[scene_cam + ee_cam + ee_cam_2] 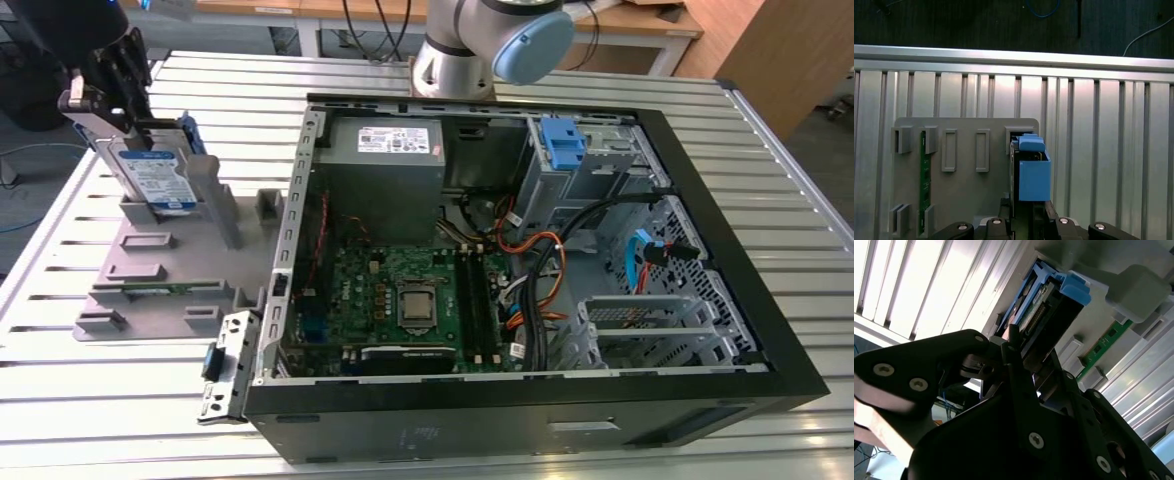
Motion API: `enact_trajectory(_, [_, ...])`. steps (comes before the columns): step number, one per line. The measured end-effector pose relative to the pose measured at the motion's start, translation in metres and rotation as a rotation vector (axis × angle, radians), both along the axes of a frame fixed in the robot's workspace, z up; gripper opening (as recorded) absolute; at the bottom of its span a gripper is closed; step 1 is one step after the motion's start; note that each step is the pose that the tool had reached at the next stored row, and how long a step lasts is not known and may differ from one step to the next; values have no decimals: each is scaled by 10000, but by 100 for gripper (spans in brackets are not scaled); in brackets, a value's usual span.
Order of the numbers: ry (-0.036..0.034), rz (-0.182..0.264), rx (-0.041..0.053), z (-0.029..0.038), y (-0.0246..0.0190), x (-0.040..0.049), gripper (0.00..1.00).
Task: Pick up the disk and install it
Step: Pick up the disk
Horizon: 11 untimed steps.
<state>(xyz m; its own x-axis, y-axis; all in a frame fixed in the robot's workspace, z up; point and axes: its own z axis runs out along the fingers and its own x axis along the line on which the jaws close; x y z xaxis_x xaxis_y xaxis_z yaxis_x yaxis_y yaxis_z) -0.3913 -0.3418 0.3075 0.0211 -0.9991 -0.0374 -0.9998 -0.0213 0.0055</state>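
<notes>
Exterior view, counted from my remote station: one arm [470, 45], one gripper [115, 122], one disk [156, 178], one grey fixture plate [160, 300] and one open computer case [534, 400]. Inside the case I count one grey box with a white sticker [387, 150], one upright blue latch piece [563, 145] and one green main board [400, 295]. One green circuit strip [154, 287] lies in a slot of the plate.

The disk stands on edge at the far corner of the plate, on the exterior view's left, well apart from the case. Its lower end sits among the plate's grey posts. Its long axis is close to upright, leaning slightly, and its labelled face is turned toward the exterior camera. The blue bracket frames its edges.

In the second wrist view, the dark fingers [1019, 370] are drawn in narrowly on the disk's upper end, one against each broad face. I read them as clamped on it.

The surface is a desk [441, 75] of slatted aluminium profiles. Behind it I see wooden benches [627, 20], hanging cables [374, 15] and a dark floor [954, 22].
</notes>
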Motion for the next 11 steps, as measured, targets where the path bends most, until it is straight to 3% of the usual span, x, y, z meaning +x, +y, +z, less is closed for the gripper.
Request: enact_trajectory(11, [-5,0,3,91,0,1,35])
